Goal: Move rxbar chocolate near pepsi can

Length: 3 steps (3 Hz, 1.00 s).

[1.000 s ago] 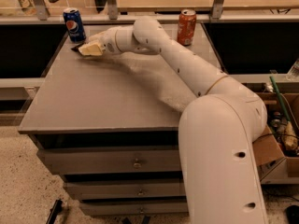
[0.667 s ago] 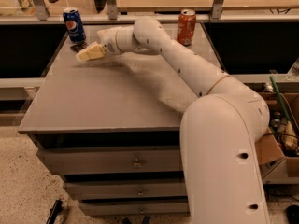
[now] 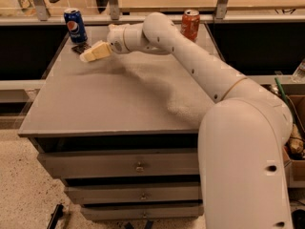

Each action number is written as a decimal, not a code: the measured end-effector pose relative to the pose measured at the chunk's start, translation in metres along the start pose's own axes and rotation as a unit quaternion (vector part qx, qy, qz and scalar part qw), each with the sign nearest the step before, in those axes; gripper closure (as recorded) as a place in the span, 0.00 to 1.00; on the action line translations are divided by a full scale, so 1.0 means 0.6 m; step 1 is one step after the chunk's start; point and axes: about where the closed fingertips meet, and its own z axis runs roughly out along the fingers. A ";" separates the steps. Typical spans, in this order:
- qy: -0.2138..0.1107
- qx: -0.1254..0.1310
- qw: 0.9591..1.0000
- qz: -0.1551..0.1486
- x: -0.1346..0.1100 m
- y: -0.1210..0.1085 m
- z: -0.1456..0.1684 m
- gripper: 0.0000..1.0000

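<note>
The pepsi can (image 3: 75,25) stands upright at the table's far left corner, blue with a silver top. The rxbar chocolate (image 3: 81,47) lies flat on the table just in front of and to the right of the can, a small dark bar, partly hidden by my gripper. My gripper (image 3: 93,52) is cream coloured and hovers just right of and in front of the bar, pointing left toward it. The bar looks to rest on the table rather than in the gripper.
A red-orange soda can (image 3: 190,24) stands at the table's far right. The grey table (image 3: 109,104) sits on a drawer cabinet. My arm reaches across the table from the right. A rail and posts run behind the far edge.
My gripper has drawn back slightly to the right. The dark bar now shows more clearly beside the pepsi can. The cans have not moved.
</note>
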 end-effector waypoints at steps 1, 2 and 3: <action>-0.015 -0.008 1.000 -0.013 -0.024 0.017 -0.037 0.00; -0.030 -0.021 0.999 -0.029 -0.054 0.038 -0.076 0.00; -0.049 -0.023 0.998 -0.031 -0.096 0.071 -0.145 0.00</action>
